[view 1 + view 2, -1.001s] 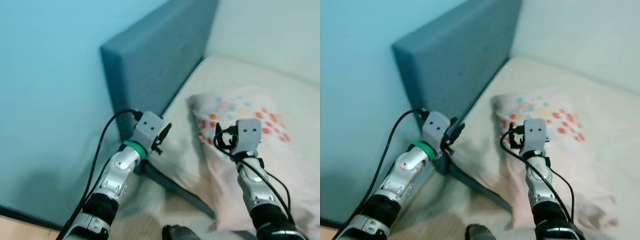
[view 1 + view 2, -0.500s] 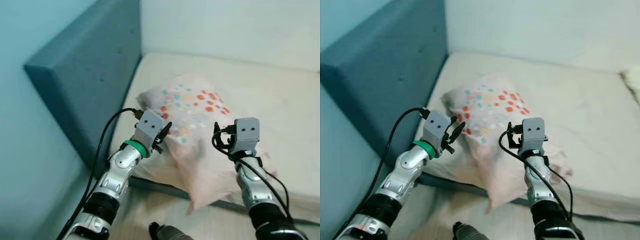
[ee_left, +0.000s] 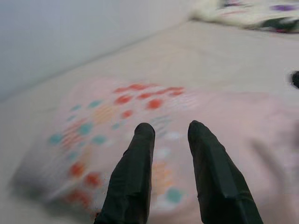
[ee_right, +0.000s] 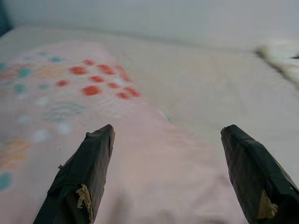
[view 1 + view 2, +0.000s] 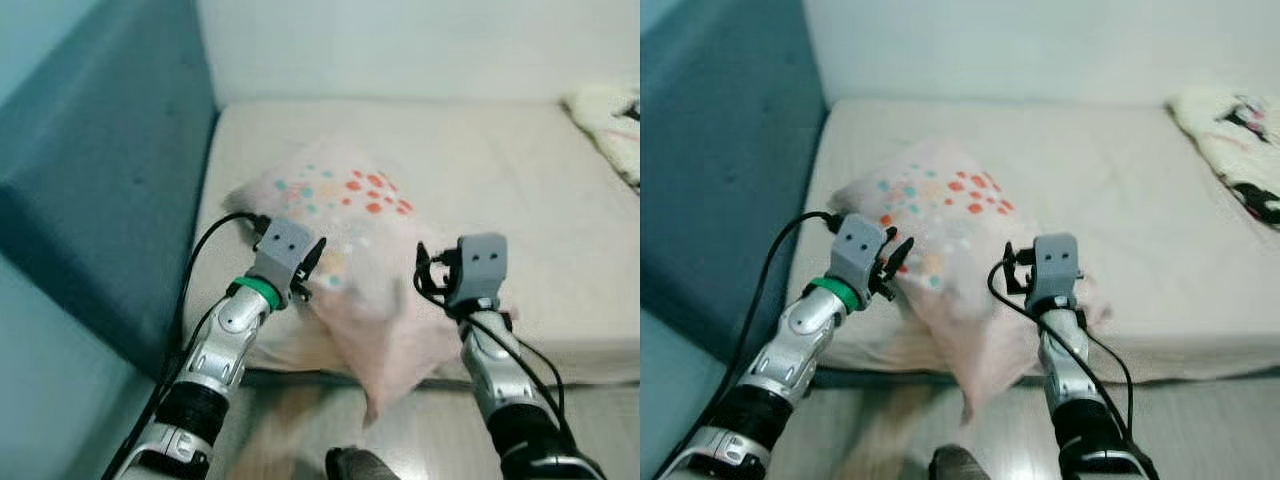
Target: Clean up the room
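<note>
A pink spotted pillow lies on the bed, toward its left side near the blue headboard, one corner drooping over the near edge. Left claw hovers over it, fingers slightly parted. Right claw spreads wide above the pillow's right part.

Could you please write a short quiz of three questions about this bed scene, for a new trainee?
1. True or false: the pillow hangs partly over the near edge of the mattress.
2. Which gripper has its fingers spread wider: A) left gripper B) right gripper?
3. What lies at the far right corner of the bed?

Key: 1 true. 2 B. 3 a white patterned blanket.
</note>
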You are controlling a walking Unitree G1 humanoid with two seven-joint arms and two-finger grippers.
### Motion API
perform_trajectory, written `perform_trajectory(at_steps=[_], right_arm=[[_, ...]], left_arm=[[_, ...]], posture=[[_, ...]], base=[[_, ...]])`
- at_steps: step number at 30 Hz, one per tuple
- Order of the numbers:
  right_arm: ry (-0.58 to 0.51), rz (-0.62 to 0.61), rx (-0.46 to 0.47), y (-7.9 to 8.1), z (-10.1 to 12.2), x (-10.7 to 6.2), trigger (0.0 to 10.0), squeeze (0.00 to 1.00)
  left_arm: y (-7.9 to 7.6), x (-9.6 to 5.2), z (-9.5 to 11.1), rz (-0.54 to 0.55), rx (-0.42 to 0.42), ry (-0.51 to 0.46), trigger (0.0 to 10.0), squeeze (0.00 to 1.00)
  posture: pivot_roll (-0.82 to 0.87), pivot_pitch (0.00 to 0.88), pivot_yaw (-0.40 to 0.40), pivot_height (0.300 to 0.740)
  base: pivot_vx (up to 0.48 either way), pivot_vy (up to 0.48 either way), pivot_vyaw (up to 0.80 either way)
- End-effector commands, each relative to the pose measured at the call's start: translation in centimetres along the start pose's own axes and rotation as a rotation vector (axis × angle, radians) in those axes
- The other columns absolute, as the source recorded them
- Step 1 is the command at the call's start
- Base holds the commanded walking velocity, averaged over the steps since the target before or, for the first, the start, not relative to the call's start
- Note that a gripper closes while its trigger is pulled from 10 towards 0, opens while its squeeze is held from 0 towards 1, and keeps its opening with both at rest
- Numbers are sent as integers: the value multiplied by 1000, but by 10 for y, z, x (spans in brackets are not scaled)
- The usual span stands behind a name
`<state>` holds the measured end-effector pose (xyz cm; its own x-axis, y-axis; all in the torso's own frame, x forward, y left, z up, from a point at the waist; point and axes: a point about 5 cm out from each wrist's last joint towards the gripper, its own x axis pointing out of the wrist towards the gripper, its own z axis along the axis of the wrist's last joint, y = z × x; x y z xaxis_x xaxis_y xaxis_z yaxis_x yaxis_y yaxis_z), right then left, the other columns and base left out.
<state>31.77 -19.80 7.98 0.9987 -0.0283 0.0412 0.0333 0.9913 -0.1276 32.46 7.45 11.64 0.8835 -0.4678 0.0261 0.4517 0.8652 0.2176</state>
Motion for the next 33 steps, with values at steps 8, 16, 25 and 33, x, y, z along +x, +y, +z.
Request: perform_trajectory(at_steps=[8,16,25,33], right_arm=[[9,11,-7,3,-2,-1,10000,0],[9,13,-6,4,-2,0,10000,0],[9,34,-1,7,-2,-1,10000,0],[8,106,19,17,-3,-2,10000,0]], left_arm=[[2,0,-1,21,6,1,10000,0],[-1,-1,-1,9,-2,-8,10000,0],[-4,-4,-2,-17,-3,-14,10000,0],[-6,-5,-4,-26,-11,-3,10000,0]], posture=[[-86,0,50,740],[-85,0,52,740],[-85,0,53,740],[-83,0,53,740]], base=[[465,0,-243],[273,0,0],[0,0,0],[0,0,0]])
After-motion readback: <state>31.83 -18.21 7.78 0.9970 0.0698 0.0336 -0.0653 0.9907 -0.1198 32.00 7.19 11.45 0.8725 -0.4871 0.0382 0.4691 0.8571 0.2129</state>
